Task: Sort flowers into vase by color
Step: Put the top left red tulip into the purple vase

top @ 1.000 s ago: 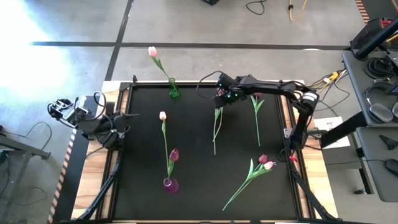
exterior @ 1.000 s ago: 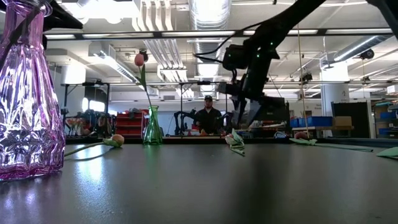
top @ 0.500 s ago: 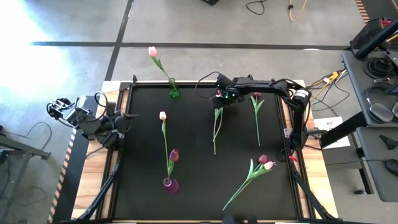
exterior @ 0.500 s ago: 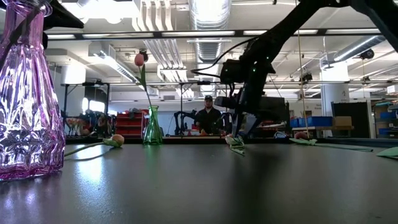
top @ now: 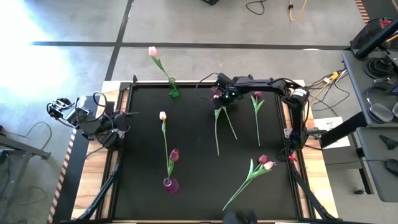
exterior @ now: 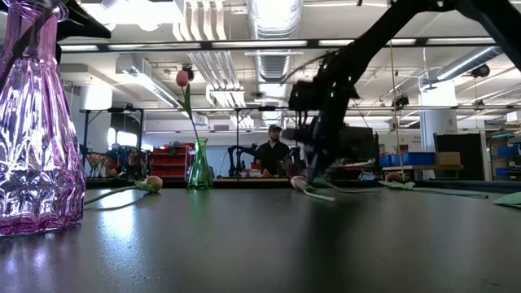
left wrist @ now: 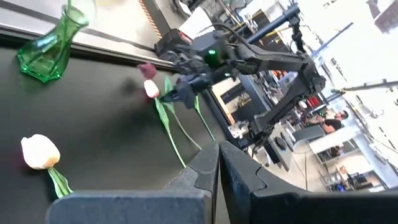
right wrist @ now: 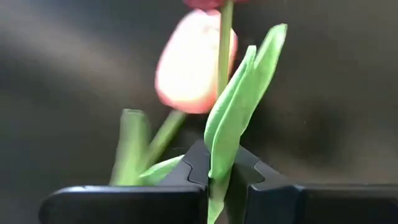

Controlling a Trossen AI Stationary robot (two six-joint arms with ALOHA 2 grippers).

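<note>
Right gripper (top: 219, 99): upper centre of the high view, fingers clamped on the stem of one tulip, dark magenta-headed (left wrist: 147, 71).
Handling: probably light, floppy, slippery; grip the stem below the head.
Left gripper (left wrist: 219, 163): parked at the table's left edge, fingers together.

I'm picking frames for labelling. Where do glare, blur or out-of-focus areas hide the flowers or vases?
High view: glare whitens the floor at upper left; flowers stay clear. Low view: the purple vase looms close, and the right tool and its flower are motion-blurred. Right wrist view: the pink tulip is out of focus, the leaf sharper. Left wrist view: bright background, green vase clear.
</note>
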